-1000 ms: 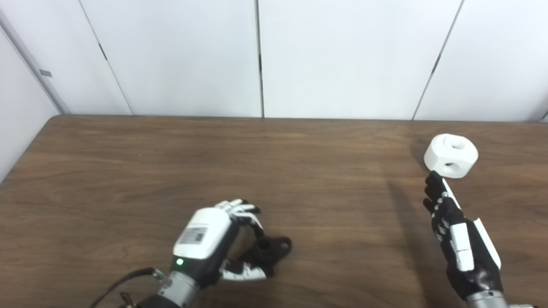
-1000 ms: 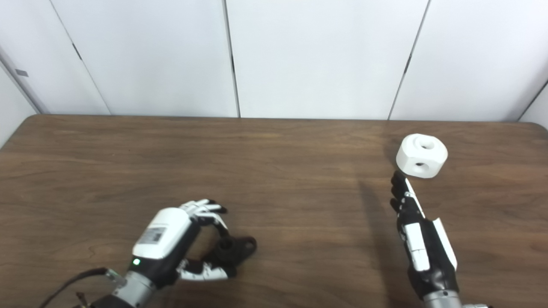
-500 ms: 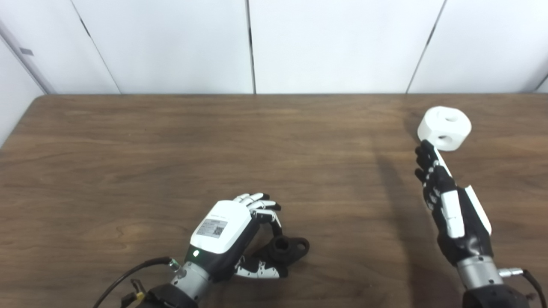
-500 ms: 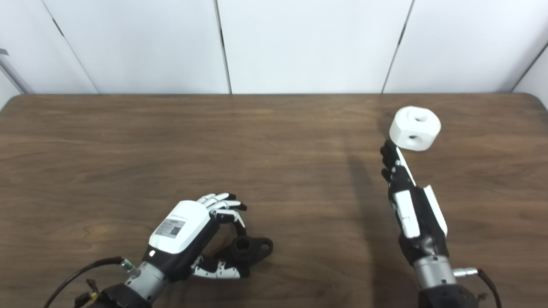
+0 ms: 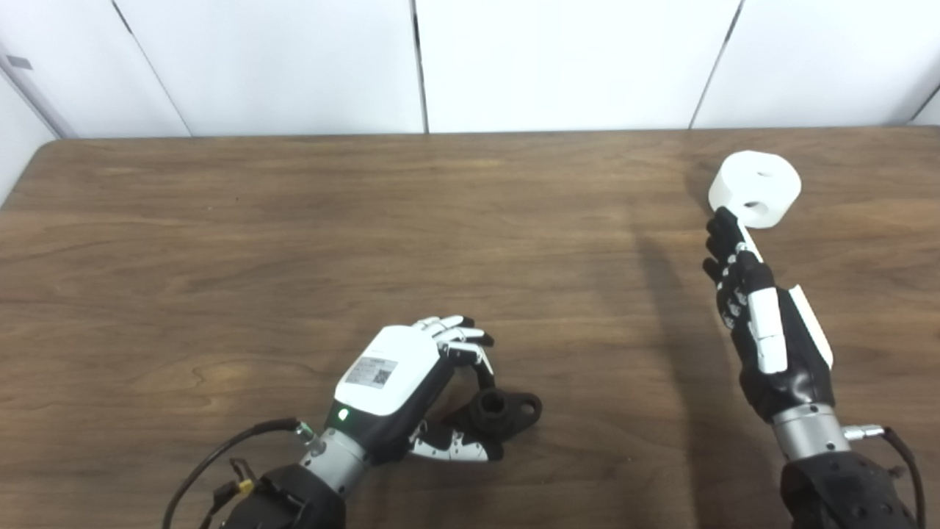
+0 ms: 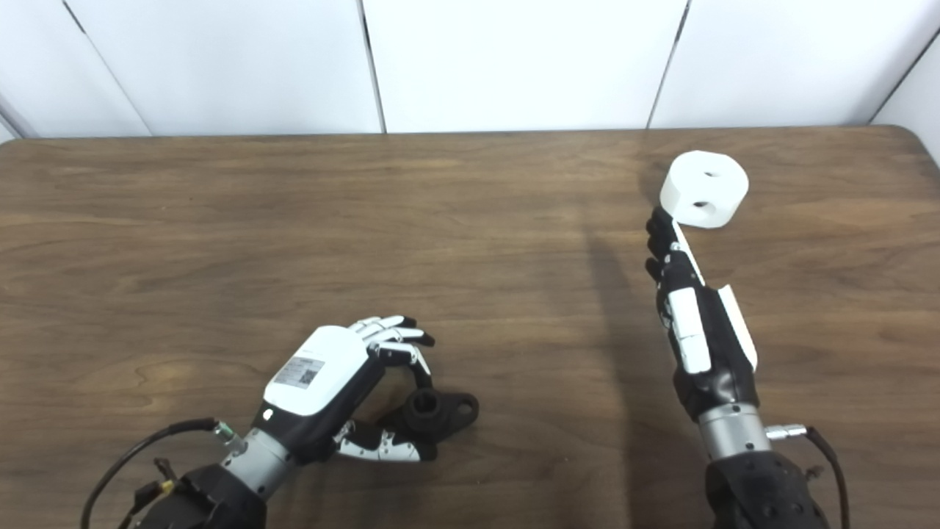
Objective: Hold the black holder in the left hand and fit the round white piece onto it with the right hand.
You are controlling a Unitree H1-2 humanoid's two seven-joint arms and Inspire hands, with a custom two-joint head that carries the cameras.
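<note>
- One table [image 5: 220,242] carries everything.
- One round white piece [image 5: 755,189] stands far right. We judge it rigid, light and smooth; take hold across its curved wall.
- One right hand [image 5: 764,323], fingers straight and apart, holds nothing; its fingertips are just beside the piece.
- One left hand [image 5: 411,389] grips one black holder [image 5: 507,411] near centre. We judge the holder stiff.

The black holder [image 5: 504,414], a short dark collar with an open bore facing up and a pierced lug pointing to 3 o'clock, is at 6 o'clock, while the round white piece [image 5: 755,189], a thick puck with holes on top and side, sits at 2 o'clock.
</note>
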